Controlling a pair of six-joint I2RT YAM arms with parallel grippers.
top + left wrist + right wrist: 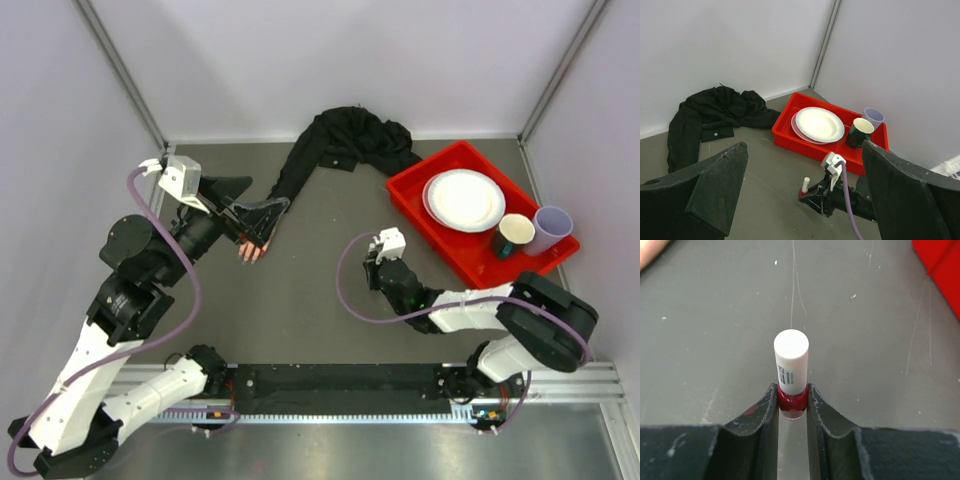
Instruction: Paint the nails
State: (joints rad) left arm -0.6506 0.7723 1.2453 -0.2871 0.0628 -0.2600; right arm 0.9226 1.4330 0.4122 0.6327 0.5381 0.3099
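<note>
The peach mannequin hand (249, 252) lies palm down at the left of the table, and its black sleeve (300, 165) trails back to a heap of black cloth. Its nails are too small to make out. My left gripper (256, 208) hovers over the hand, wide open and holding nothing; its fingers (715, 185) frame the left wrist view. Mid-table, my right gripper (792, 405) is shut on the red base of the small polish bottle (791, 375), which stands upright with its white cap on. The left wrist view also shows the bottle (805, 186).
A red tray (408, 185) at the back right holds a white plate (463, 199) and a dark cup (514, 235). A lilac cup (551, 228) sits at its right edge. The black cloth heap (360, 135) lies against the back wall, and white walls close in the table.
</note>
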